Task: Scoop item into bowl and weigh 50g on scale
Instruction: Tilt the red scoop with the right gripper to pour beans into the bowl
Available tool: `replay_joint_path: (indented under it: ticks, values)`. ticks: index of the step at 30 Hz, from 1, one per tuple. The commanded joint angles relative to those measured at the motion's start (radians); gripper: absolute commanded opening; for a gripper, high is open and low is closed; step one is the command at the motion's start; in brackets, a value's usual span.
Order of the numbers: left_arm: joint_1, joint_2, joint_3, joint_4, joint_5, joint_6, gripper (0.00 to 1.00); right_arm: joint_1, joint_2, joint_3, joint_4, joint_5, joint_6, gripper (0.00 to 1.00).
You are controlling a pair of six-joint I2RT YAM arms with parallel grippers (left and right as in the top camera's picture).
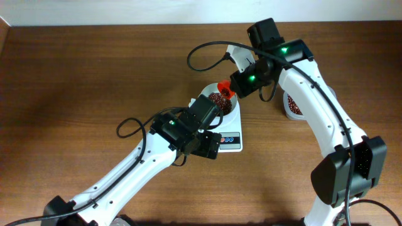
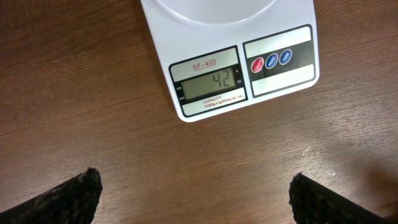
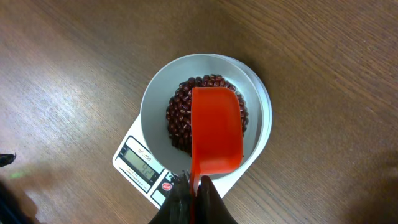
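The white bowl (image 3: 152, 106) stands on the white scale (image 3: 140, 165) with a heap of dark red-brown beans (image 3: 180, 118) in it. My right gripper (image 3: 196, 196) is shut on the handle of an orange scoop (image 3: 216, 130), which hangs over the bowl and covers part of the heap. Some beans show in the scoop. In the left wrist view the scale (image 2: 230, 74) shows 42 on its display. My left gripper (image 2: 196, 199) is open over bare wood just in front of the scale, its fingers (image 2: 68, 199) wide apart and holding nothing.
A container with more beans (image 1: 293, 107) stands on the table to the right of the scale, behind the right arm. In the overhead view both arms meet around the bowl (image 1: 220, 103) and scale (image 1: 229, 139). Cables loop above each wrist.
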Motion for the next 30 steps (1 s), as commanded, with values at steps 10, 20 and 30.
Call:
replay_joint_path:
  ticks: [10, 20, 30]
  values:
    - [-0.003, -0.007, -0.007, 0.002, -0.011, -0.010, 0.99, 0.008, 0.001, 0.023, 0.006, -0.026, -0.039, 0.04]
    - [-0.003, -0.007, -0.007, 0.002, -0.011, -0.010, 0.99, 0.031, 0.001, 0.023, -0.008, 0.026, -0.134, 0.04]
    - [-0.003, -0.007, -0.007, 0.002, -0.011, -0.010, 0.99, 0.043, -0.003, 0.026, 0.025, 0.076, -0.098, 0.04]
